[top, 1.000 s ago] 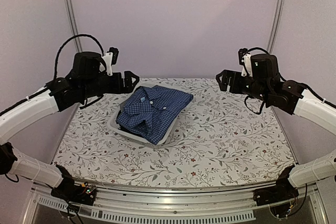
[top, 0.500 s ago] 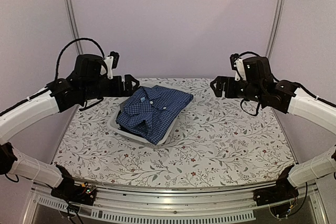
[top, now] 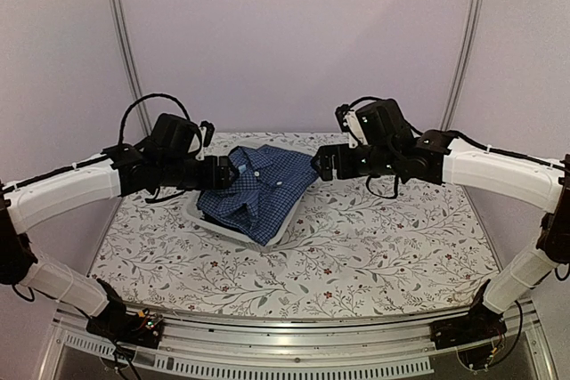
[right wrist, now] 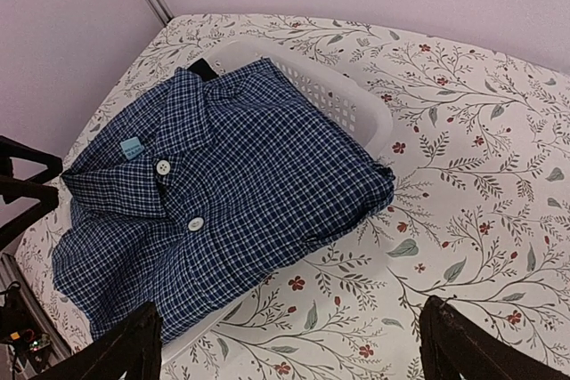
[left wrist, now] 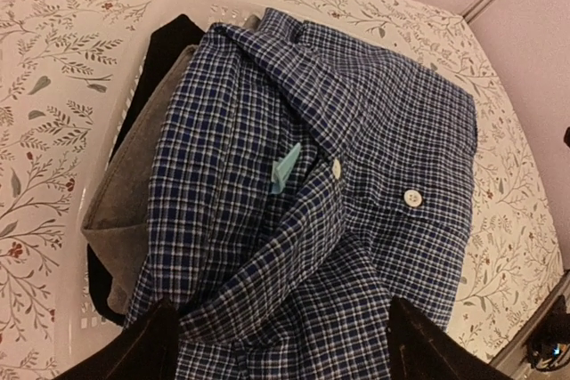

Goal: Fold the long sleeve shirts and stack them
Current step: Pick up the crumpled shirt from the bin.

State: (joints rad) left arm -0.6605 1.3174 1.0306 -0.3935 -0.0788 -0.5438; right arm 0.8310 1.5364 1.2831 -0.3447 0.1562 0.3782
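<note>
Basket (right wrist: 343,100): white, on the floral surface (top: 383,238); take it as your landmark.
Blue shirt (left wrist: 356,175): dark check, collared. It lies rumpled on top of the basket and spills over its right rim.
Grey shirt (left wrist: 120,211): in the basket under the blue shirt; only its edge shows at the basket's left side.
Black cloth (left wrist: 169,46): in the basket beside the grey shirt; you cannot tell what it is.
Left gripper (top: 224,173): at the basket's left edge, over the blue shirt, jaws spread wide, holding nothing.
Right gripper (top: 322,164): just right of the basket, jaws fully apart, empty.
Done: nothing you can count. Both shirts are in the basket, unfolded and unstacked.
Left: lift out the blue shirt, spread, fold and set it down; repeat with the grey shirt and stack it.
Stage, by judgement: the very start, reaching for the first shirt.
</note>
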